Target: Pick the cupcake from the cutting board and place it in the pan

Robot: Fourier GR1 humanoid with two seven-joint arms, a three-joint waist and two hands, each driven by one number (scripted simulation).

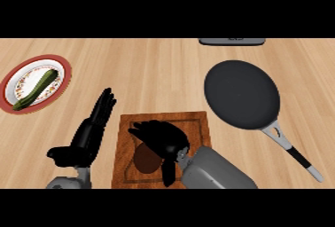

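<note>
A wooden cutting board point(196, 126) lies at the lower middle of the head view. On it shows a dark brown cupcake point(146, 160), partly hidden under my right hand point(163, 136). The hand's fingers curl over the cupcake's far side and the thumb reaches down along its right side. The dark round pan point(242, 93) lies to the right of the board, its handle point(297, 157) pointing to the lower right. My left hand point(91, 131) rests open just left of the board, fingers straight and pointing away from me.
A red-rimmed plate point(60, 66) with a green zucchini point(36, 88) sits at the far left. A dark flat object point(232, 41) lies at the counter's far edge. Bare wood runs between the board and the pan.
</note>
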